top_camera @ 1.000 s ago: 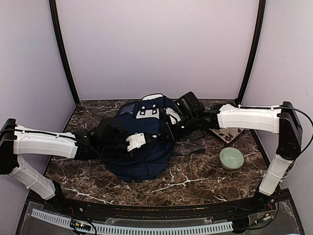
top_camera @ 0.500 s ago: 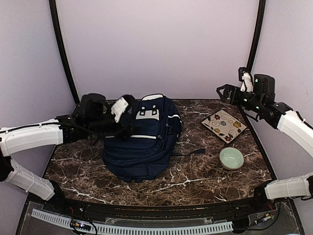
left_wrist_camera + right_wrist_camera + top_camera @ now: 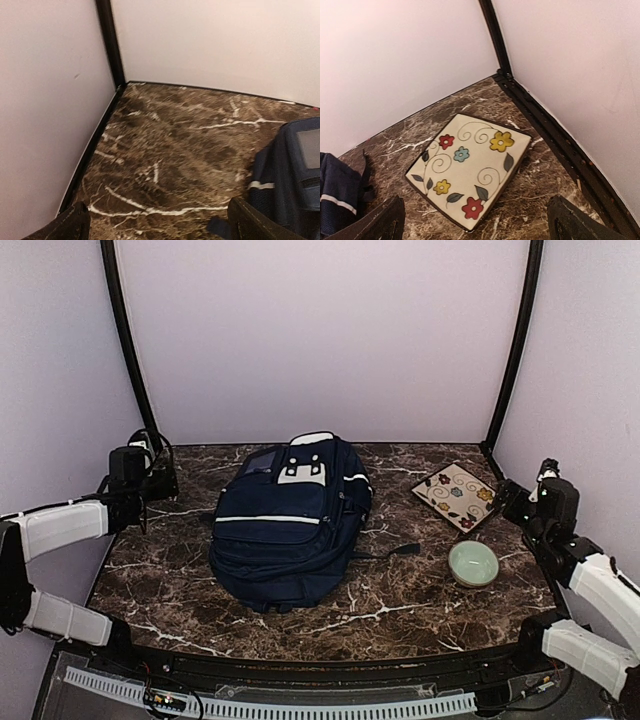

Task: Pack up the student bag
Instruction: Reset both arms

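On the marbled table (image 3: 400, 612): one student bag, one flowered plate, one green bowl, and two arms clear of all three.

At the middle of the table the student bag (image 3: 285, 535) lay flat, its top handle toward the back wall. To its right, well apart, sat the square flowered plate (image 3: 458, 496) near the back-right corner and the green bowl (image 3: 473, 563) in front of it, the two not touching. By the left edge the left gripper (image 3: 152, 472) hovered near the back-left corner, beside the bag without touching it; its fingers (image 3: 67, 226) were spread wide over bare marble, pinching nothing. Along the right edge the right arm was folded, and the right gripper (image 3: 515, 498) hung just beside the plate, pointing nearly level out over it, fingers (image 3: 385, 221) spread wide and empty.
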Tool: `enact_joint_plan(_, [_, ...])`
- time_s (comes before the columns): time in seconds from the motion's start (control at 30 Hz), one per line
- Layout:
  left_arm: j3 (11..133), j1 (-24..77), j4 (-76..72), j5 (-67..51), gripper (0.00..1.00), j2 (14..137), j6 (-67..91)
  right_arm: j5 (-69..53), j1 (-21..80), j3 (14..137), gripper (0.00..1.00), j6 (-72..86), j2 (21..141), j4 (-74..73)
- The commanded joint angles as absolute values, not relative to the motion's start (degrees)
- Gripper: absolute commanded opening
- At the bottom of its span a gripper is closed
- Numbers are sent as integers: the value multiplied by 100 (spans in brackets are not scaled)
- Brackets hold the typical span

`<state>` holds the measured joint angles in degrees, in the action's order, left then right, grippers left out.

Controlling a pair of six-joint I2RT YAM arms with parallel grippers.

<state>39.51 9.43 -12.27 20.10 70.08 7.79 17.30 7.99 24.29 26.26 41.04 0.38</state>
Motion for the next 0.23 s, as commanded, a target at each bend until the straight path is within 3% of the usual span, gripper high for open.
enact_joint_plan(0.0, [3558,860,-1930,3236,99,7351,1188,2801,765,2151,100,3027,3912,637])
enact_joint_plan(0.2, [3081,861,-2364,3417,99,7493,1309,3022,765,2167,100,2980,3954,376])
